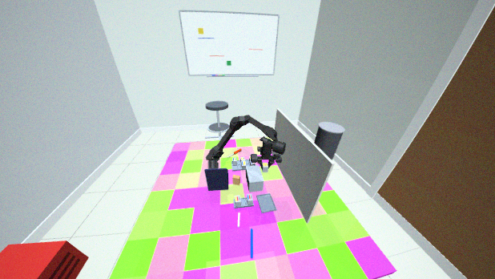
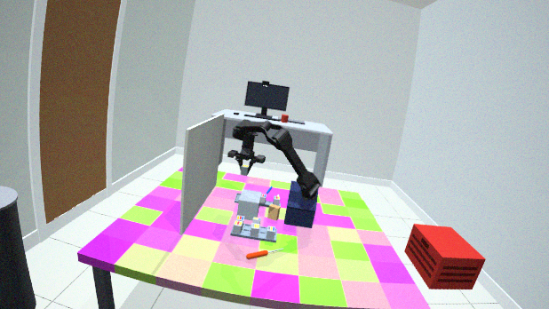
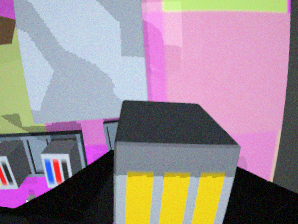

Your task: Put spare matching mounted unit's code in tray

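My gripper is shut on a grey unit and holds it well above the table. Three yellow stripes show on it in the wrist view. The flat grey tray lies below, nearer the top camera; only a sliver of it shows in the wrist view. Beside it a small rack holds two striped units; one shows blue, red and black stripes. A larger rack holds several units. Which unit is the mounted one cannot be told.
A pale grey box stands between the racks, a tan block beside it. A tall grey panel stands along one side. An orange-handled screwdriver lies beyond the larger rack.
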